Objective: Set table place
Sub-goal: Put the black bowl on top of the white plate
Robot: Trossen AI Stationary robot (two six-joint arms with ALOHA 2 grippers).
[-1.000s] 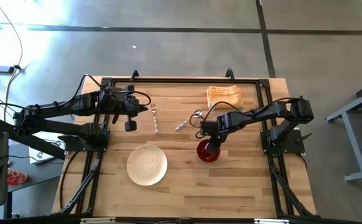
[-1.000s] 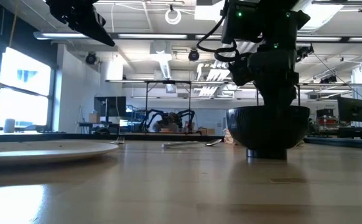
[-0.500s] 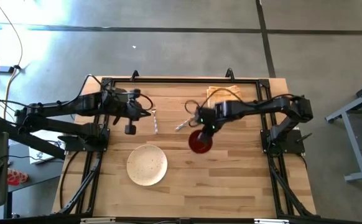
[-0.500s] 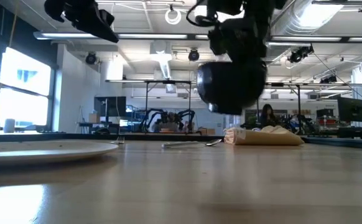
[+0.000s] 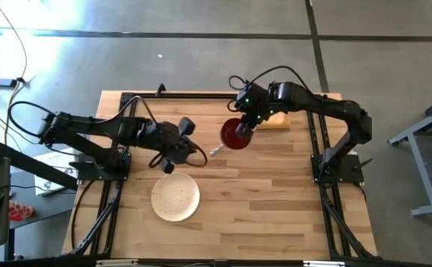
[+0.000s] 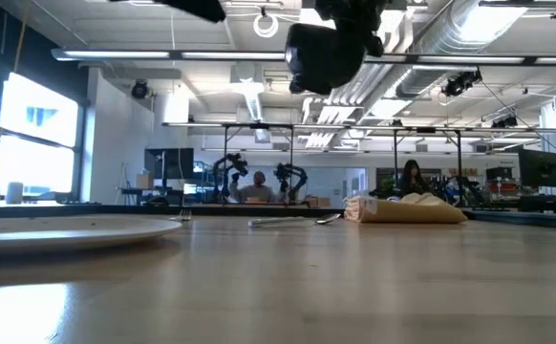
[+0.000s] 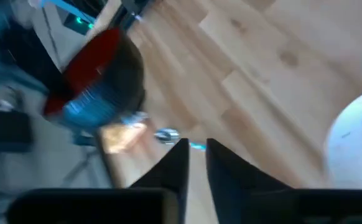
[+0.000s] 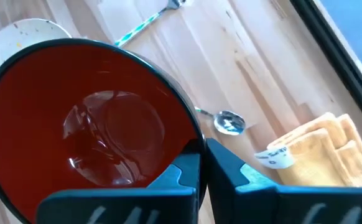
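We note a table of pale butcher-block planks with a black rail frame around its edge. On it lies a round cream speckled plate, toward the near left part of the top. A folded tan cloth rests near the far right corner. A silver spoon lies on the wood just beside the cloth. A fork lies apart from the spoon.
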